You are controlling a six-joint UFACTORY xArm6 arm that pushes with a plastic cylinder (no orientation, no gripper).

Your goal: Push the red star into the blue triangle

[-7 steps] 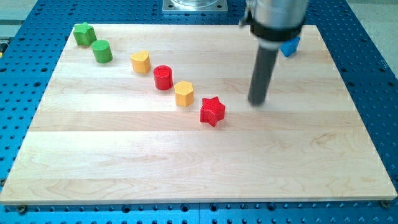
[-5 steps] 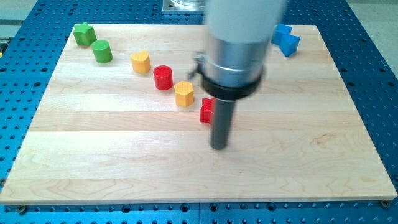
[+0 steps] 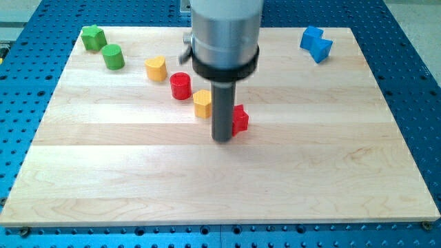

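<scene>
Pincer absent, my tip (image 3: 222,138) just left of red star (image 3: 240,119), partly hiding it

A robotics lab bench. A pale wooden board (image 3: 207,186) lies on a blue metal table (image 3: 413,83) drilled with a regular grid of mounting holes, visible around every edge. A grey metal mounting plate (image 3: 185,5) sits at 12 o'clock. Small coloured test blocks rest on the board.

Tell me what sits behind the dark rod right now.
Behind the rod, the red star shows only its right part; its left part is covered. My tip sits at the star's lower left. Whether they touch cannot be seen.
</scene>
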